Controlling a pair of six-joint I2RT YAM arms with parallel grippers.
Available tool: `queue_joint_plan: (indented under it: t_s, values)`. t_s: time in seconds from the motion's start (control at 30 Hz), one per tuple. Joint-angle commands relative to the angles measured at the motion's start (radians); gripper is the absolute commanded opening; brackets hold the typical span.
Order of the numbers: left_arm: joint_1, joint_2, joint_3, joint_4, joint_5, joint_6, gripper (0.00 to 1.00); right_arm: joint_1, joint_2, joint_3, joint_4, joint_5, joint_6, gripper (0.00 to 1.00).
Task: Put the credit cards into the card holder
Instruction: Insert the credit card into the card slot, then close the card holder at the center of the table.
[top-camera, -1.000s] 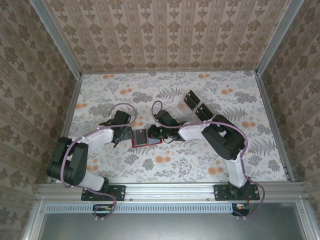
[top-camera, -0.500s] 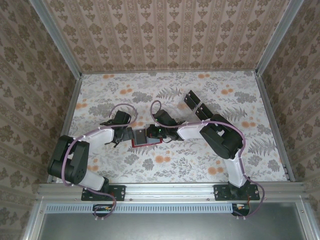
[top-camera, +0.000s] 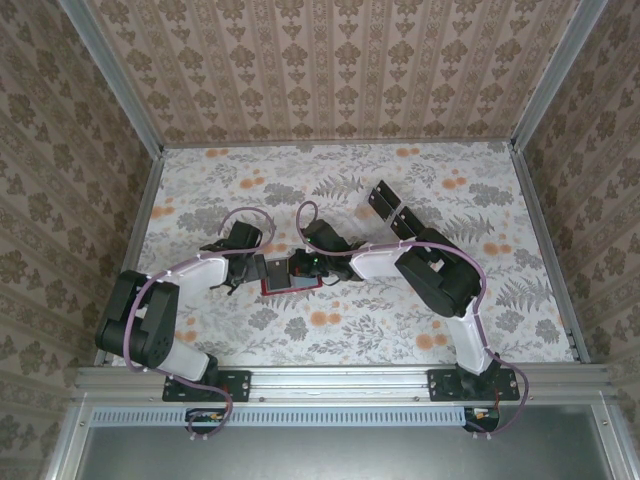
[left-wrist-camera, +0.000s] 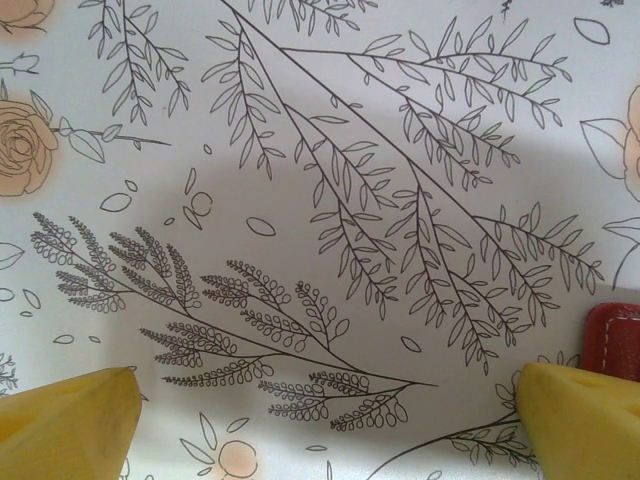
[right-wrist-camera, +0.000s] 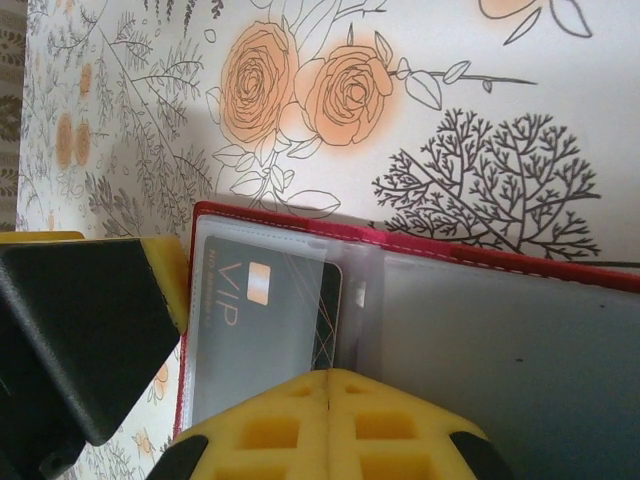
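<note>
The red card holder (right-wrist-camera: 420, 250) lies open on the flowered table, its clear pockets facing up. A black credit card (right-wrist-camera: 262, 330) marked VIP sits almost fully inside the left pocket. My right gripper (right-wrist-camera: 330, 378) is shut, with its yellow fingertips pressed together over the card's near edge and nothing between them. From above, the card holder (top-camera: 284, 287) lies between both grippers. My left gripper (left-wrist-camera: 325, 425) is open just left of it, over bare table, with the holder's red corner (left-wrist-camera: 612, 340) beside its right finger. Two more black credit cards (top-camera: 383, 198) stand at the back right.
The spare cards rest in a clear tray (top-camera: 400, 212) behind the right arm. Patterned walls close in the table on three sides. The left gripper's black and yellow finger (right-wrist-camera: 85, 330) sits close against the holder's left edge.
My right gripper has slid a little to the left over the card holder. The left arm has stayed still, and the holder has shifted slightly left.
</note>
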Motion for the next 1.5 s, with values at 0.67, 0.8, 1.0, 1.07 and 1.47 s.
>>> queue_joint_plan:
  t_s: [0.67, 0.8, 1.0, 1.07, 1.47]
  values:
    - [0.054, -0.124, 0.001, -0.05, 0.02, 0.026, 1.0, 0.008, -0.197, 0.012, -0.085, -0.014, -0.049, 0.41]
    - [0.068, -0.181, -0.014, -0.031, 0.066, 0.038, 1.0, -0.01, -0.265, -0.018, -0.159, 0.056, -0.09, 0.49]
    - [0.078, -0.249, -0.071, 0.122, 0.286, 0.054, 1.0, -0.023, -0.307, -0.02, -0.398, 0.294, -0.208, 0.65]
    - [0.08, -0.239, -0.09, 0.188, 0.37, 0.033, 1.0, -0.022, -0.285, -0.006, -0.448, 0.353, -0.241, 0.66]
    - [0.079, -0.165, -0.177, 0.407, 0.557, -0.062, 1.0, -0.018, -0.173, -0.007, -0.426, 0.357, -0.249, 0.47]
